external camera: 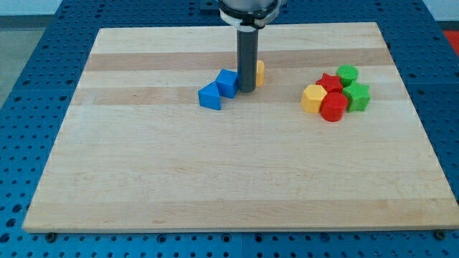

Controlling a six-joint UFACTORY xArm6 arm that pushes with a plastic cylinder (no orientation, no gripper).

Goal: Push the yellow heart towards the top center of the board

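Note:
The yellow heart [259, 72] lies near the top centre of the wooden board [229, 165], mostly hidden behind my rod; only its right edge shows. My tip [246, 89] rests on the board, touching the heart's left side and just right of a blue cube [227, 82]. A second blue block [210, 96] with a slanted face lies against the cube at its lower left.
A cluster sits at the view's right: a yellow hexagon [313, 98], a red star [330, 82], a red cylinder [333, 107], a green cylinder [347, 73] and a green star [356, 96]. Blue perforated table surrounds the board.

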